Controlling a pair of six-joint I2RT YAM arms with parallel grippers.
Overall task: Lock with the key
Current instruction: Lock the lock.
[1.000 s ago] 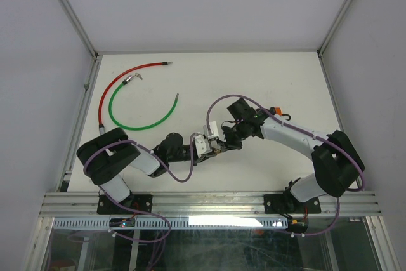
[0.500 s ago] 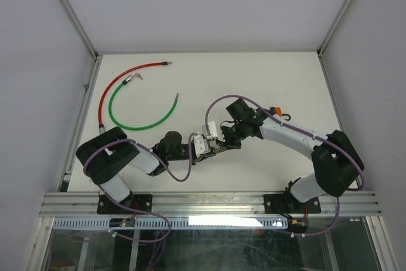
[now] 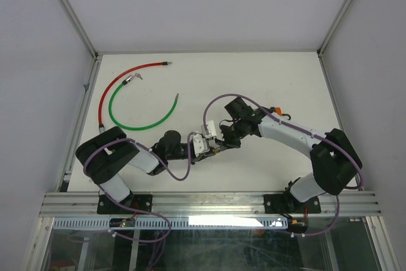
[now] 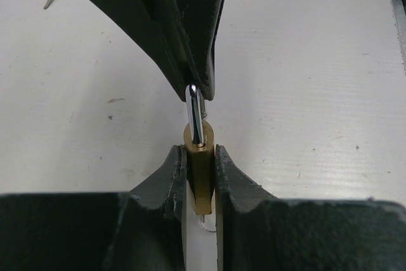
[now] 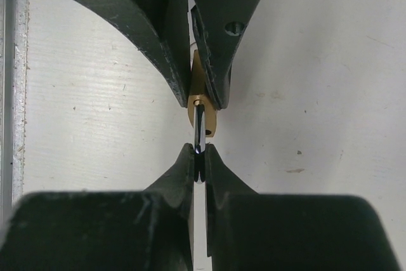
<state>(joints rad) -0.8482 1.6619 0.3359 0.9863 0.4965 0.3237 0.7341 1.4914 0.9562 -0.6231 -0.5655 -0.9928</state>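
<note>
Where the two arms meet at the middle of the surface point(image 4: 317, 93), we list: one brass padlock point(image 4: 201, 185), clamped by its body in the left claw point(image 4: 199, 152); one silver metal part point(image 4: 194, 112) projecting from it, shackle or key we cannot tell, pinched in the closed right claw point(image 5: 198, 157); one red cable point(image 3: 120, 80), one green cable point(image 3: 143, 122), curved, far left.

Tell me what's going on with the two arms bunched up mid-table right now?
Both arms are working one small brass padlock over the middle of the table. The left gripper is shut on the padlock's body. The right gripper is shut on the thin silvery metal piece sticking out of the padlock's end. Seen edge-on, I cannot tell whether that piece is the shackle or the key.
</note>
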